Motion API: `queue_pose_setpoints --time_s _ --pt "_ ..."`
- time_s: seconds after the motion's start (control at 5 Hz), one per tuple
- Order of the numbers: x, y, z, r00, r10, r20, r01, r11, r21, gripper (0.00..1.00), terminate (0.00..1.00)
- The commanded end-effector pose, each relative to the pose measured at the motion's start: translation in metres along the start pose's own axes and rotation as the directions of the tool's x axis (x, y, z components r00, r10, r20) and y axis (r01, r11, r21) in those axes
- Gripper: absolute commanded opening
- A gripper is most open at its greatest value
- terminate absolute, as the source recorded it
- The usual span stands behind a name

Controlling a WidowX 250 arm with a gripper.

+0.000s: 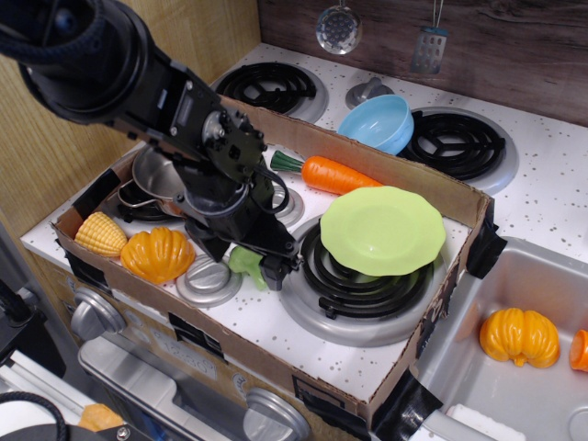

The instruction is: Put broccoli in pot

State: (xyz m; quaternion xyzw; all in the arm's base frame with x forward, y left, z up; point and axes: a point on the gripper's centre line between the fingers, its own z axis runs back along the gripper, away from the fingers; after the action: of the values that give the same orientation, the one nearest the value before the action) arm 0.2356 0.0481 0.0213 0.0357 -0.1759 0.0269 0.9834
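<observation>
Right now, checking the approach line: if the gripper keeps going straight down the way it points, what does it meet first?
Most likely the broccoli, lying right under the gripper and partly hidden by its fingers. Depth is unclear; contact may already exist.

2 pumpkins (158, 254) (520, 336), 1 carrot (338, 174), 1 corn (100, 233), 1 broccoli (243, 262).

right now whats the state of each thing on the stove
tool: down over the broccoli, grip unclear
broccoli: on the stovetop, partly hidden, not in the pot
pot: upright on the left burner, mostly hidden by the arm
green plate: flat on the front burner
carrot: lying on its side
blue bowl: tilted at the cardboard wall
</observation>
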Motion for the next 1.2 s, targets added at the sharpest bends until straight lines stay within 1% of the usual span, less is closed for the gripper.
queue_pose_setpoints --time_s 0.0,0.2,0.4,0.6,0.8,1.0 --pt "0.007 -0.001 -0.012 1.000 -0.017 0.008 0.017 0.999 -0.039 1.00 0.00" --pt "0.005 -0.001 -0.016 1.000 -0.019 0.008 0.020 0.999 -0.047 1.00 0.00" --pt "0.002 -0.001 -0.016 1.000 -0.013 0.004 0.013 0.999 -0.033 0.00 0.00" --pt "0.004 0.000 -0.012 1.000 -0.025 0.007 0.025 1.000 -0.006 0.00 0.00" --pt "0.014 0.003 0.001 0.999 -0.049 0.011 0.049 0.998 0.028 0.00 0.00" --pt "0.037 0.010 0.025 0.995 -0.091 0.032 0.088 0.992 0.090 0.00 0.00"
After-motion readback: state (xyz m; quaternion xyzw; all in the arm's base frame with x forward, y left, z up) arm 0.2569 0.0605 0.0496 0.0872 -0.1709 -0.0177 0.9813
